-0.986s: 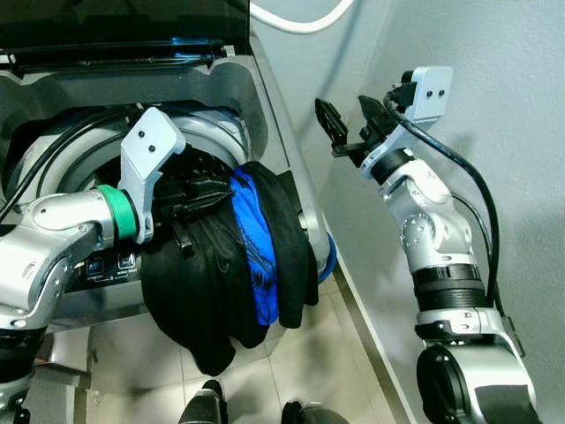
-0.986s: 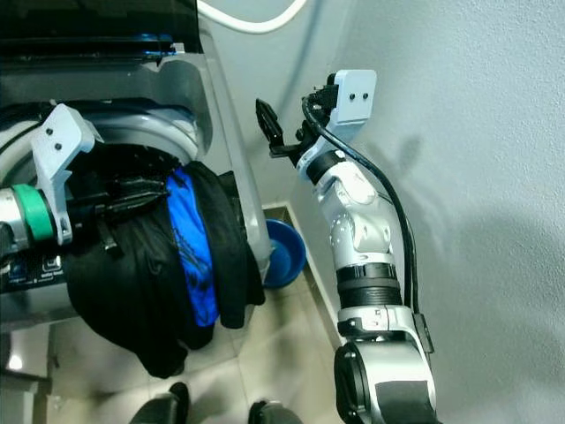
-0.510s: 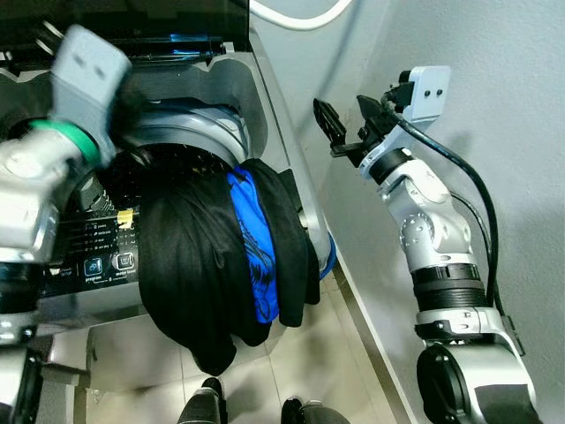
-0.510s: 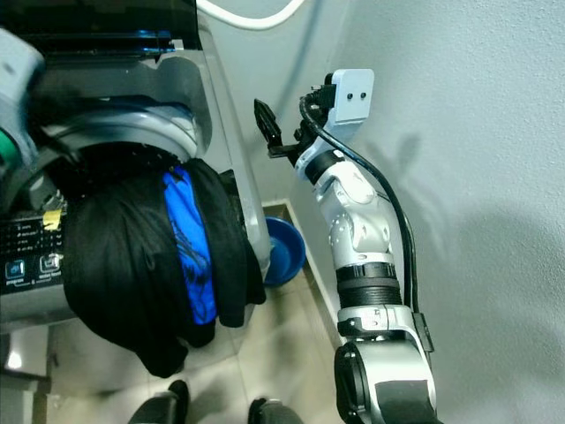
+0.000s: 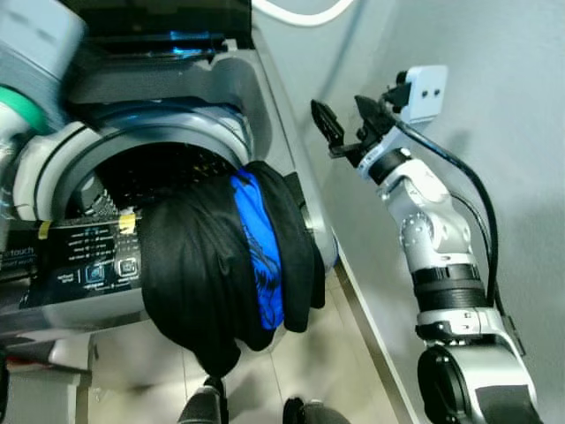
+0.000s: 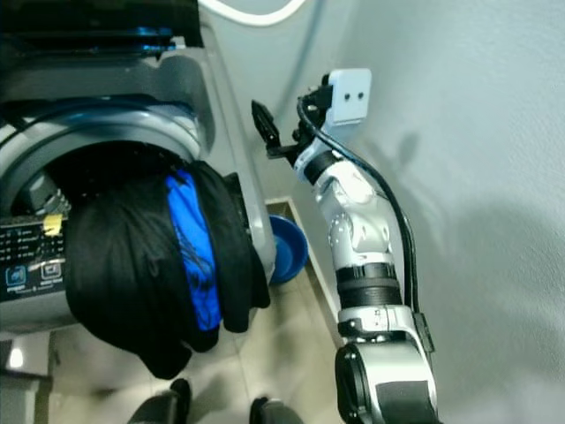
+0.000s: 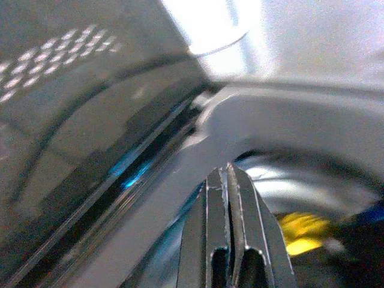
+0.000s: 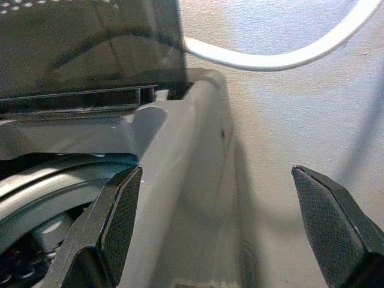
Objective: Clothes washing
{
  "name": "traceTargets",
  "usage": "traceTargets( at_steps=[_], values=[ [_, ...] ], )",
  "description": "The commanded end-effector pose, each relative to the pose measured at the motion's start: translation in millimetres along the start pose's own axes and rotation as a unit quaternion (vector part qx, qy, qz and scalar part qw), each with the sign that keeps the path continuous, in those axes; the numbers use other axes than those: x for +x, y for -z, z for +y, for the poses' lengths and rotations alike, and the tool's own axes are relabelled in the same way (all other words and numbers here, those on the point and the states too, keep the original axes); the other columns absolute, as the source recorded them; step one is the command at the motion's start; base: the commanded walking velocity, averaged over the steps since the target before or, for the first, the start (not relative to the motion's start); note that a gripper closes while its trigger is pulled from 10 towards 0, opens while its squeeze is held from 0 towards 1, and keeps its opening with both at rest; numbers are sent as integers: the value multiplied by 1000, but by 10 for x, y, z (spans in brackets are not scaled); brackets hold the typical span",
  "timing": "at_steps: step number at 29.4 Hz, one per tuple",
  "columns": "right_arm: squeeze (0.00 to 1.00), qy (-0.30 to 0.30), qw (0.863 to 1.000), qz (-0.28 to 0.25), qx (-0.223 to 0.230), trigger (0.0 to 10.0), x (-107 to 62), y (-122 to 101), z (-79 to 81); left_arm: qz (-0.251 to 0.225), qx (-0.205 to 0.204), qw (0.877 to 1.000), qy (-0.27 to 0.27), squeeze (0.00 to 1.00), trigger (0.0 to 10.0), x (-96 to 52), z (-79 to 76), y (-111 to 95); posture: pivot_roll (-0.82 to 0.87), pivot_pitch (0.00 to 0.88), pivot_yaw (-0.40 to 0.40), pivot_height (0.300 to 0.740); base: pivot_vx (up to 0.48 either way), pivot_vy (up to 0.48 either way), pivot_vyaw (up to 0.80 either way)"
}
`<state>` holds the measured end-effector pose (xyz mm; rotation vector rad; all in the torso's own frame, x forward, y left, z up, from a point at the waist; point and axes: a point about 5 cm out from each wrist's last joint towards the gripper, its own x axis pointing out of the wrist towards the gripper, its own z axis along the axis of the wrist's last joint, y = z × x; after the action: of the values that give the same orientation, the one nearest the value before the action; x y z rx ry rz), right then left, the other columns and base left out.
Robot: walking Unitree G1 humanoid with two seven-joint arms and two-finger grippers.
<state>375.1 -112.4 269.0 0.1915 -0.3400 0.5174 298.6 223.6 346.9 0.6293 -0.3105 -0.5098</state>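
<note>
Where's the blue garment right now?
In the eye views, the blue garment is sandwiched in the black clothes draped over the washing machine's front rim, left of the raised right gripper.

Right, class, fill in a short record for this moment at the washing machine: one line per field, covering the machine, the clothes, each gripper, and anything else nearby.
machine: top-loading washing machine, lid up, drum open
clothes: black clothes with a blue garment draped over the front rim, hanging down the outside, part still in the drum
left gripper: fingers shut, empty, raised above the machine near the lid
right gripper: open, empty, held in the air beside the machine, near the wall
nearby: blue basin on the floor between machine and wall; white hose along the wall
</note>
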Motion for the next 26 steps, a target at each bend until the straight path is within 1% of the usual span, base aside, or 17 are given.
traceTargets(
  at_steps=[1, 2, 3, 5, 6, 8, 9, 10, 11, 12, 13, 14, 15, 16, 20, 24, 26],
  values=[
    [0, -4, 1000, 2, 4, 10000, -33, 31, 1, -23, -12, 998, 60, 0, 10000, -70, -127, -152, 130, 148, -24, 740, 0, 0, 0],
    [0, -8, 1000, 2, 6, 10000, -31, 40, 17, -29, -20, 995, 91, 0, 10000, -109, -228, -203, 134, 147, -24, 740, 0, 0, 0],
    [0, -8, 1000, 2, 6, 10000, -31, 40, 17, -29, -20, 995, 91, 0, 10000, -109, -228, -203, 134, 147, -24, 740, 0, 0, 0],
    [0, -10, 1000, 2, 9, 10000, -25, 53, 35, -29, -22, 994, 106, 0, 10000, -121, -310, -213, 137, 146, -25, 740, 0, 0, 0],
    [0, -13, 1000, 3, 13, 10000, -14, 74, 71, -21, -23, 994, 103, 122, 10000, -109, -394, -173, 142, 145, -25, 740, 0, 0, 0],
    [0, -17, 1000, 3, 18, 10000, -2, 98, 114, -13, -24, 995, 100, 122, 10000, -99, -483, -124, 142, 145, -25, 740, 0, 0, 0],
    [0, -22, 1000, 4, 22, 10000, 8, 117, 159, -8, -24, 995, 92, 1000, 10000, -74, -548, -91, 142, 143, -30, 740, 0, 0, 0],
    [0, -25, 999, 5, 25, 10000, 14, 128, 188, -4, -25, 996, 91, 1000, 10000, -70, -589, -79, 141, 142, -30, 740, 0, 0, 0],
    [0, -25, 999, 5, 25, 10000, 14, 128, 188, -4, -25, 996, 91, 1000, 10000, -70, -589, -79, 141, 142, -30, 740, 0, 0, 0],
    [0, -35, 999, 6, 31, 10000, 24, 148, 252, 2, -26, 996, 86, 1000, 10000, -57, -665, -76, 141, 141, -30, 740, 0, 0, 0],
    [0, -37, 999, 6, 32, 10000, 25, 151, 265, 4, -29, 996, 86, 1000, 10000, -58, -678, -81, 141, 141, -30, 740, 0, 0, 0],
    [0, -37, 999, 6, 32, 10000, 25, 151, 265, 4, -29, 996, 86, 1000, 10000, -58, -678, -81, 141, 141, -30, 740, 0, 0, 0],
    [0, -39, 999, 7, 33, 10000, 24, 154, 273, 4, -43, 994, 98, 1000, 10000, -104, -724, -136, 141, 140, -29, 740, 0, 0, 0],
    [0, -40, 999, 7, 33, 10000, 24, 154, 273, 4, -46, 994, 102, 1000, 10000, -119, -736, -151, 141, 140, -29, 740, 0, 0, 0],
    [0, -37, 999, 8, 33, 10000, 18, 160, 259, 8, -51, 992, 120, 1000, 10000, -180, -812, -191, 147, 140, -28, 740, 0, 0, 0],
    [0, -36, 999, 9, 36, 10000, 22, 181, 261, 19, -82, 984, 157, 1000, 10000, -255, -1032, -177, 159, 144, -29, 740, 0, 0, 0],
    [0, -37, 999, 9, 36, 10000, 24, 184, 265, 20, -87, 983, 161, 1000, 10000, -257, -1070, -174, 159, 144, -29, 740, 0, 0, 0]
  ],
)
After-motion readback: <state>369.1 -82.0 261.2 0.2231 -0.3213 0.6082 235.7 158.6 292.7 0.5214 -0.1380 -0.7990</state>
